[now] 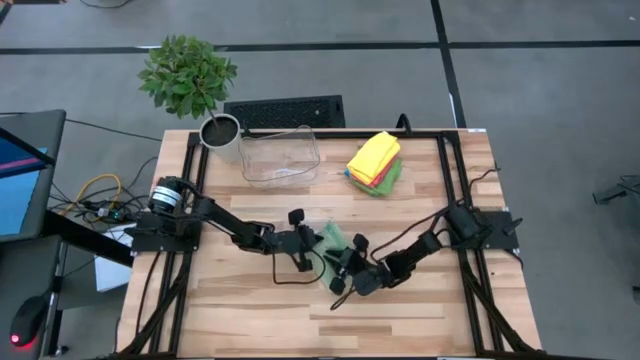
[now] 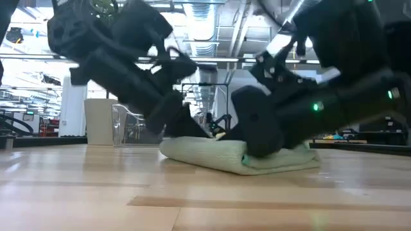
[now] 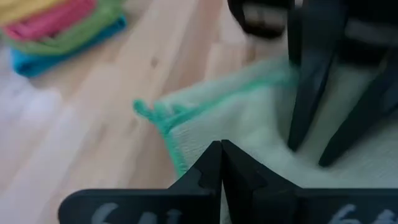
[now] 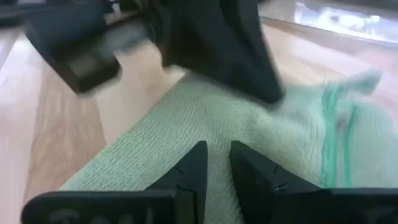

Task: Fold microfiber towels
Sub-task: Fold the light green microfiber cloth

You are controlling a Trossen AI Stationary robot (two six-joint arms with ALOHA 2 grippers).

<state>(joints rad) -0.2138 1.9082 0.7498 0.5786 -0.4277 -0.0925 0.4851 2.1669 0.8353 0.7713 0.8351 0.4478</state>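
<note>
We see both arms meeting at the middle of the wooden surface, over a pale sage towel that lies partly folded, with a rolled fold along its near edge in the low view. The left pincer has its fingers pressed together and rests on the towel close to a green-stitched corner. The right pincer is down on the same towel from the other side; its fingers stand slightly apart with cloth showing in the narrow gap, and we cannot tell whether they grip it. A stack of folded towels, yellow on top, lies at the far side, beside a clear bin and a potted plant.
</note>
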